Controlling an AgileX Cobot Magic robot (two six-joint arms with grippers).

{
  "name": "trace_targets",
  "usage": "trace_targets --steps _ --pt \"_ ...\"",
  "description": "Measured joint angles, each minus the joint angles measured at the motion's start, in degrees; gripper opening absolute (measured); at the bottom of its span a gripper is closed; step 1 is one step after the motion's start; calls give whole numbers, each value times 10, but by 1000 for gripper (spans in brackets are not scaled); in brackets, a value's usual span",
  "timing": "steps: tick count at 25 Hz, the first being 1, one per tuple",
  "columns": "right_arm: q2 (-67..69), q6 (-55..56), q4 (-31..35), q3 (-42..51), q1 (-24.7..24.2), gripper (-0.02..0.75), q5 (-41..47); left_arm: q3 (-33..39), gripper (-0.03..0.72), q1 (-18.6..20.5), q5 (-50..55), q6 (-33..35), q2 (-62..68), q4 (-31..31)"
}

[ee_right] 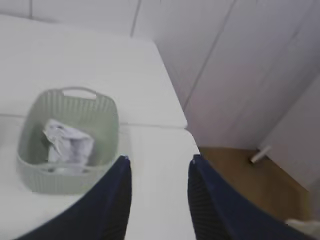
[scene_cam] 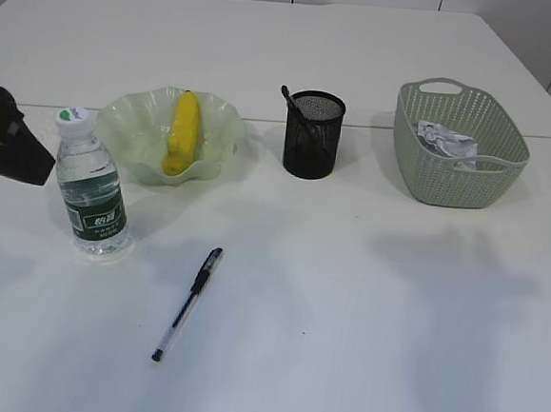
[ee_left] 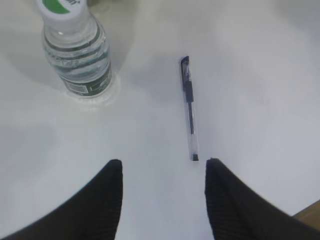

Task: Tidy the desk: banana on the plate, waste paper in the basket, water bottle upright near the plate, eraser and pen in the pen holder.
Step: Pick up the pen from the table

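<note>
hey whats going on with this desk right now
A two-arm robot is tidying it. The banana lies on the green plate, the crumpled paper is in the basket, and the water bottle stands upright. One pen lies loose on the desk; the open left gripper hovers near the water bottle. The right gripper holds nothing.

Open desk (scene_cam: pixel 363 308) around pen (scene_cam: pixel 186 303) (bottle (scene_cam: pixel 91 184) aside)

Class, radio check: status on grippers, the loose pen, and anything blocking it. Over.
Left gripper open, empty, near the water bottle. Right gripper open, empty, high beside the basket. Pen flat on the desk, apart from the water bottle. Path clear.
</note>
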Motion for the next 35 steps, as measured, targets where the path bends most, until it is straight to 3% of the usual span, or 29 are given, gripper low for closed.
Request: trace_targets --steps 10,15,17,24,35 --pt "-1 -364 436 0 0 283 63 0 381 0 -15 1 0 0" --pt "-18 -485 585 0 0 283 85 0 381 -3 -17 7 13 -3" --pt "-36 -513 616 0 0 283 94 0 381 -16 -20 7 26 -5" --pt "-119 -547 636 0 0 283 174 0 383 -63 -61 10 98 -12" --pt "-163 -601 726 0 0 282 209 0 441 -65 -109 12 201 -28"
